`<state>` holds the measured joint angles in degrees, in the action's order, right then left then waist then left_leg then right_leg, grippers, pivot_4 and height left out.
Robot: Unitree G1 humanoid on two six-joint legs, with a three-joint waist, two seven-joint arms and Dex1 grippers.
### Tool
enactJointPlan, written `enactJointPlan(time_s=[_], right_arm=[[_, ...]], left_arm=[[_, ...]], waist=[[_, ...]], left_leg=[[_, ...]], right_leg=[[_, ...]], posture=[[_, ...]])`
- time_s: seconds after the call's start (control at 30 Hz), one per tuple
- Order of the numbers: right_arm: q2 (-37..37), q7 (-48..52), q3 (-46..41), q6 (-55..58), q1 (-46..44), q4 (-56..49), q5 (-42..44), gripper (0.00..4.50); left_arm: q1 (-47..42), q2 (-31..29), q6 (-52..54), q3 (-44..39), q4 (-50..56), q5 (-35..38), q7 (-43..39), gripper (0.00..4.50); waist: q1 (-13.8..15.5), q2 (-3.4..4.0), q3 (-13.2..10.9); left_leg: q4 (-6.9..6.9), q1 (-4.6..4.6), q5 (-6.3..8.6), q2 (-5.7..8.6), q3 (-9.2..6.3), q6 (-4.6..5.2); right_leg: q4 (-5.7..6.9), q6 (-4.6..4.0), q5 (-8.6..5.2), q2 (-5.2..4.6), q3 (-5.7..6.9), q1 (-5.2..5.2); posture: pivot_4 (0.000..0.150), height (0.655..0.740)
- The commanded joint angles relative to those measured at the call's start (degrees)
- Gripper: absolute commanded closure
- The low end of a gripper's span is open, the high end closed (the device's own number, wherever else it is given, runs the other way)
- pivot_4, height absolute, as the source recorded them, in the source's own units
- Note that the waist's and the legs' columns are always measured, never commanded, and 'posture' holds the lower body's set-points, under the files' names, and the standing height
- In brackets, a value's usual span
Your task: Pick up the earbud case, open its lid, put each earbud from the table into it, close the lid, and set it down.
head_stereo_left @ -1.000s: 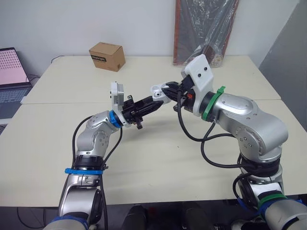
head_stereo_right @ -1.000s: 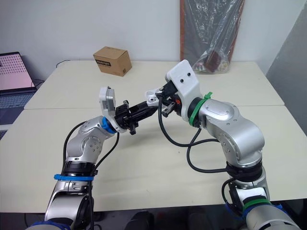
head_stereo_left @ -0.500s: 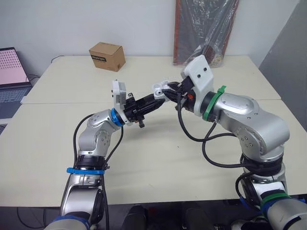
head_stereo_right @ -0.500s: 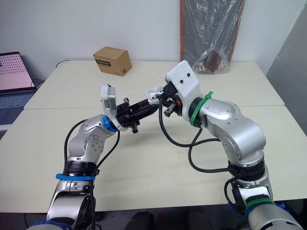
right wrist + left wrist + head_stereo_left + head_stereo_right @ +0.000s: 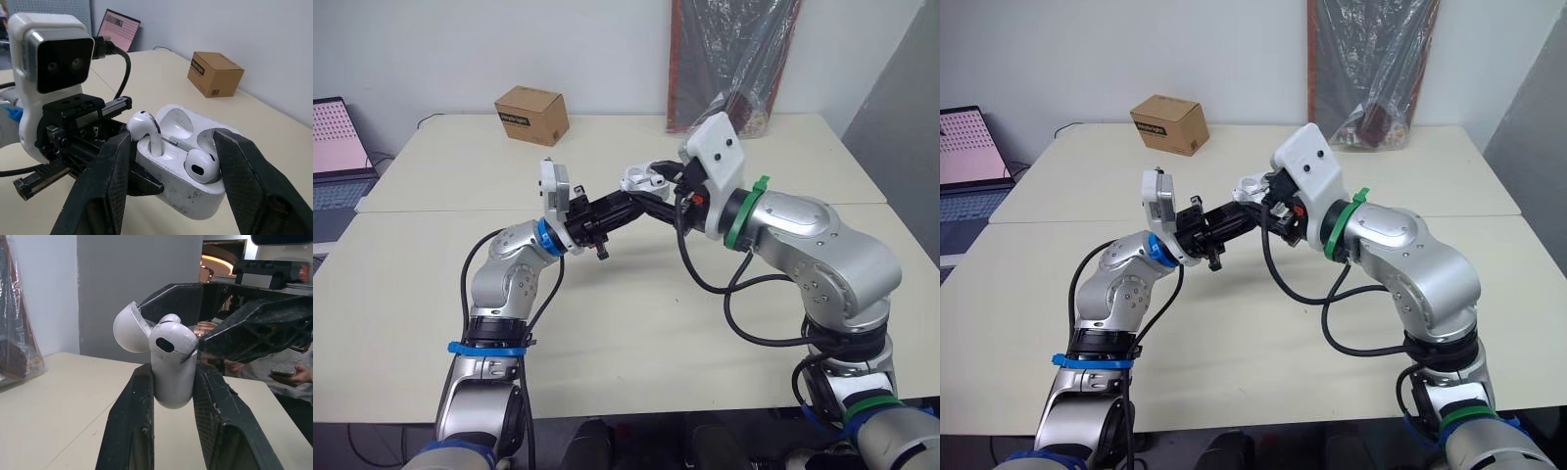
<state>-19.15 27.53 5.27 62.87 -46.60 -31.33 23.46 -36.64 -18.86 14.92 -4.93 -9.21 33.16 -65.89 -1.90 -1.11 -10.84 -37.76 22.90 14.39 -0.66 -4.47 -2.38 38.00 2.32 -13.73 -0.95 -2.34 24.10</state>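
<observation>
Left hand (image 5: 173,372) clenched on the earbud case (image 5: 190,193), gripping its lower body between both fingers, held up clear of the worktop (image 5: 636,313). Lid (image 5: 178,117) hinged back, open.

Right hand (image 5: 170,139) released, one finger either side of the case mouth, grasping nothing.

Two earbuds in the case: one (image 5: 200,169) sits low in its slot; the other (image 5: 145,125), just beside a right finger, stands proud with stem showing.

Step, as judged: loading nearly done. Next move calls for pressing the proud earbud home, then tipping the lid shut while the left hand grips firm.

Beyond both hands: cardboard box (image 5: 531,115).
</observation>
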Motion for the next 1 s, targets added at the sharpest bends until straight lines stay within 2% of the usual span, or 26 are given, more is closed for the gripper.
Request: enactJointPlan(time_s=[0.03,0.37,0.5,0.63,0.67,1.0], right_arm=[[-1.91,2.4,-2.3,-0.31,0.78,-0.21,2.8,1.8],[-5.46,6.22,-5.63,-1.91,2.0,-0.83,9.17,1.8],[-6.46,6.3,-5.92,-2.81,1.01,0.24,9.53,2.71],[-6.94,6.18,-5.34,-2.52,-0.85,0.76,10.64,4.24],[-6.98,6.3,-5.0,-2.37,-1.29,0.84,10.9,4.47],[-3.96,5.91,0.32,3.58,-7.39,4.03,13.86,4.47]], left_arm=[[-0.84,-0.65,-0.54,-1.03,3.36,2.5,-1.66,3.78],[-0.61,-3.83,-0.49,-1.75,-0.77,1.89,-3.99,3.78],[-0.05,-4.46,-0.6,-1.57,-1.85,1.41,-4.77,3.78],[0.14,-4.59,-1.51,-1.33,-3.11,0.71,-5.33,3.78],[0.1,-4.53,-1.7,-1.28,-3.37,0.61,-5.39,3.78],[-1.3,-3.23,-4.75,0.23,-6.87,-2.11,-4.89,3.78]], waist=[[0.0,0.0,0.0],[0.0,0.0,0.0],[0.0,0.0,0.0],[0.0,0.0,0.0],[-0.01,0.0,0.0],[0.01,0.0,0.0]], left_leg=[[0.0,0.0,0.0,0.0,0.0,0.0],[0.0,0.0,0.0,-0.02,0.01,0.0],[0.0,0.0,0.0,-0.02,0.01,0.0],[0.0,0.0,0.0,-0.02,0.01,0.0],[0.0,0.0,0.0,-0.02,0.01,0.0],[0.0,-0.01,0.0,-0.03,0.01,0.0]], right_leg=[[0.0,0.0,0.0,0.0,0.0,0.0],[-0.01,0.19,-0.12,0.03,-0.01,0.0],[-0.01,0.2,-0.12,0.03,-0.01,0.01],[-0.01,0.18,-0.11,0.03,-0.01,0.01],[-0.01,0.18,-0.11,0.03,-0.02,0.01],[0.0,0.11,-0.07,0.03,-0.01,0.01]], posture=[[0.15,0.74],[0.15,0.74],[0.15,0.74],[0.15,0.74],[0.15,0.74],[0.15,0.74]])
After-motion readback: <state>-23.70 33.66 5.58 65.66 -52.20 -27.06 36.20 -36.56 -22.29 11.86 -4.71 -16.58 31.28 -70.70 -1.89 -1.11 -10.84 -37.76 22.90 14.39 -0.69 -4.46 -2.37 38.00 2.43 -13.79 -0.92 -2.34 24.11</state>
